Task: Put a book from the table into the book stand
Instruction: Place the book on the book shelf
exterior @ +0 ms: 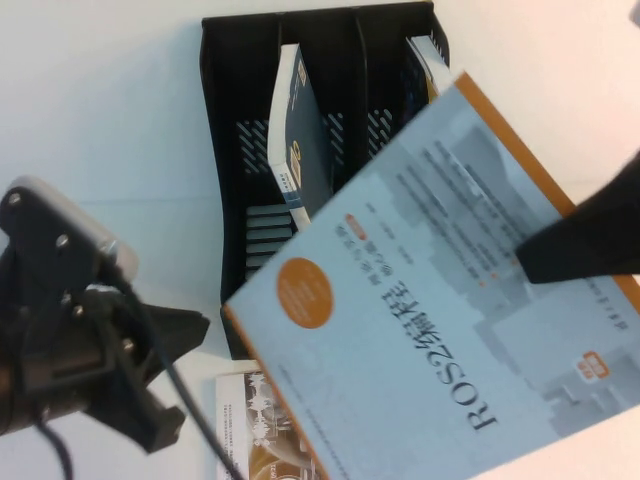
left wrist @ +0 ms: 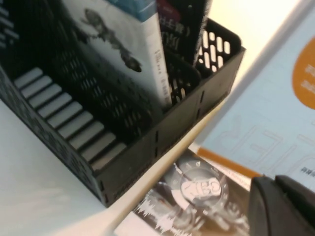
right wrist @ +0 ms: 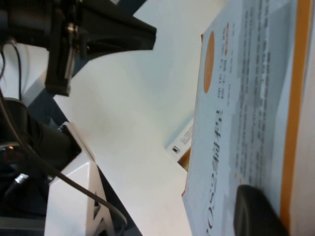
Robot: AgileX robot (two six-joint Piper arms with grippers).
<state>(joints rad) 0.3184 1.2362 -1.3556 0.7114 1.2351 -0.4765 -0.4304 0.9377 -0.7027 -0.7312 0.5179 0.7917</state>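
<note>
Two books stand in the black book stand (exterior: 225, 150) at the far side of the white tabletop (exterior: 100, 110): a dark-covered book (exterior: 303, 140) leans in the middle compartment, and a second book (exterior: 428, 60) shows only its top edge in the right-hand compartment. The left compartment shows its slatted floor with nothing seen standing in it.

The task item, a pale blue book (exterior: 440, 300) with an orange edge band and an orange disc on the cover, is lifted off the tabletop and held tilted in the near right of the high view. It overlaps the near right corner of the stand as seen from above; whether it touches the stand cannot be determined.

The right claw (exterior: 575, 240) is clenched on this blue book at its orange-banded edge. One dark finger (right wrist: 256, 211) lies pressed flat on the cover in the right wrist view; the opposing finger is hidden behind the book.

A third book (exterior: 262, 430), with a brown and white cover, lies flat on the tabletop just in front of the stand, partly under the lifted book.

The left claw (exterior: 165, 385) hovers at the near left, beside the stand's near left corner, released and holding nothing.
</note>
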